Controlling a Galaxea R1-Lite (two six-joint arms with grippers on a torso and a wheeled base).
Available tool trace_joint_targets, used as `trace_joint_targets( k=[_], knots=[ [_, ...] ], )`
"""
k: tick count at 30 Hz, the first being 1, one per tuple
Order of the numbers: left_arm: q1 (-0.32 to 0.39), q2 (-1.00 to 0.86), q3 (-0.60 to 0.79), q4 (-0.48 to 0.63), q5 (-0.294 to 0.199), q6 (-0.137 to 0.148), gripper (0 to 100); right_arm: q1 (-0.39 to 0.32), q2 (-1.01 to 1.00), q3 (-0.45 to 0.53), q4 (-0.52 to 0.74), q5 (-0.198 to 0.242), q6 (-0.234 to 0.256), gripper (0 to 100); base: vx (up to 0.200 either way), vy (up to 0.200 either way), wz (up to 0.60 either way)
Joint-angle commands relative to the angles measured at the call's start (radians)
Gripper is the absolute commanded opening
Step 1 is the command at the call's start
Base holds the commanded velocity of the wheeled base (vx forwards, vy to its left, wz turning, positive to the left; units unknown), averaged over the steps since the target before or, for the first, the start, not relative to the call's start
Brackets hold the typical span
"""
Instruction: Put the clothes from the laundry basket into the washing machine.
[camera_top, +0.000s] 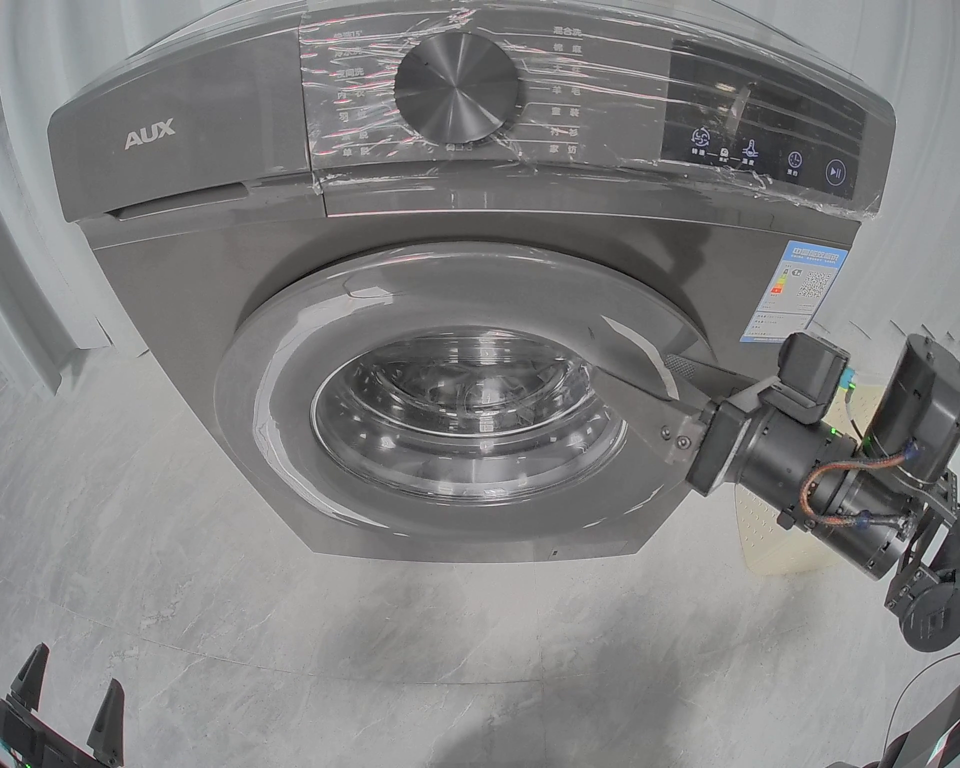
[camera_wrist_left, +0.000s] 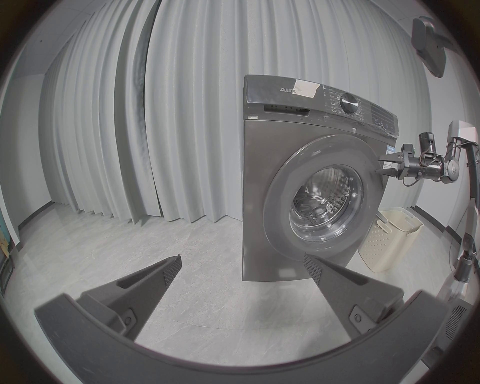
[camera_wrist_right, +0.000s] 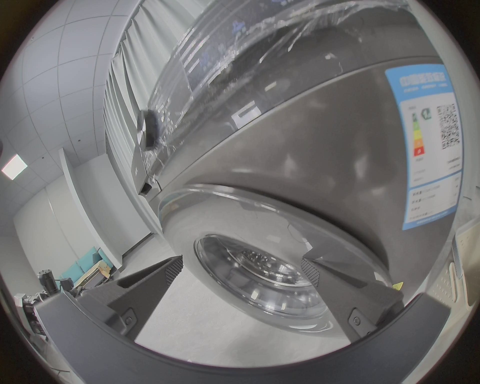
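Observation:
The grey washing machine (camera_top: 480, 300) stands before me, its round glass door (camera_top: 470, 415) looking shut against the front. My right gripper (camera_top: 645, 372) is open at the door's right rim, one finger (camera_top: 640, 405) lying across the rim. From the left wrist view the right gripper (camera_wrist_left: 386, 165) shows at the same edge of the door (camera_wrist_left: 325, 202). In the right wrist view its fingers (camera_wrist_right: 345, 285) straddle the door's rim (camera_wrist_right: 260, 280). My left gripper (camera_top: 72, 680) hangs open low on the left, well back from the machine (camera_wrist_left: 310, 175). The cream laundry basket (camera_wrist_left: 391, 239) sits on the floor to the machine's right.
Part of the basket (camera_top: 775, 540) shows behind my right arm. A pleated white curtain (camera_wrist_left: 165, 125) runs behind and left of the machine. Bare pale floor (camera_top: 400, 640) lies in front of it. Plastic film covers the control panel (camera_top: 560, 90).

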Motion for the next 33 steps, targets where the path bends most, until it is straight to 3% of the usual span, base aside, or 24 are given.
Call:
trace_joint_targets(
  k=[1, 4, 10, 12, 15, 19, 25, 28, 33],
  knots=[
    [0.001, -0.01, 0.017, 0.0, 0.0, -0.002, 100, 0.057, -0.1, 0.155, 0.01, 0.006, 0.0, 100, 0.0, 0.0, 0.0],
    [0.001, -0.012, 0.017, 0.0, 0.0, -0.002, 100, 0.06, -0.189, 0.288, 0.012, 0.037, 0.0, 100, 0.0, 0.0, 0.0],
    [-0.001, -0.012, 0.017, 0.0, 0.0, 0.0, 100, 0.027, -0.436, 0.479, 0.03, 0.048, -0.005, 100, 0.0, 0.0, 0.0],
    [0.001, -0.012, 0.017, 0.0, 0.0, 0.0, 100, 0.002, -0.496, 0.506, 0.043, 0.048, -0.009, 100, 0.0, 0.0, 0.0],
    [0.001, -0.012, 0.017, 0.0, 0.0, 0.0, 100, -0.111, -0.637, 0.581, 0.098, 0.048, -0.063, 100, 0.0, 0.0, 0.0],
    [0.001, -0.012, 0.017, 0.0, 0.0, 0.0, 100, -0.282, -0.826, 0.589, 0.27, 0.052, -0.098, 100, 0.0, 0.0, 0.0],
    [-0.001, -0.012, 0.017, 0.0, 0.0, -0.002, 100, -0.458, -1.085, 0.56, 0.55, 0.057, -0.098, 100, 0.0, 0.0, 0.0],
    [-0.001, -0.012, 0.017, 0.0, 0.0, -0.002, 100, -0.502, -1.191, 0.563, 0.63, 0.064, -0.098, 100, 0.0, 0.0, 0.0],
    [-0.001, -0.012, 0.017, 0.001, 0.0, -0.002, 100, -0.519, -1.361, 0.583, 0.782, 0.066, -0.1, 100, 0.0, 0.0, 0.0]
  ],
)
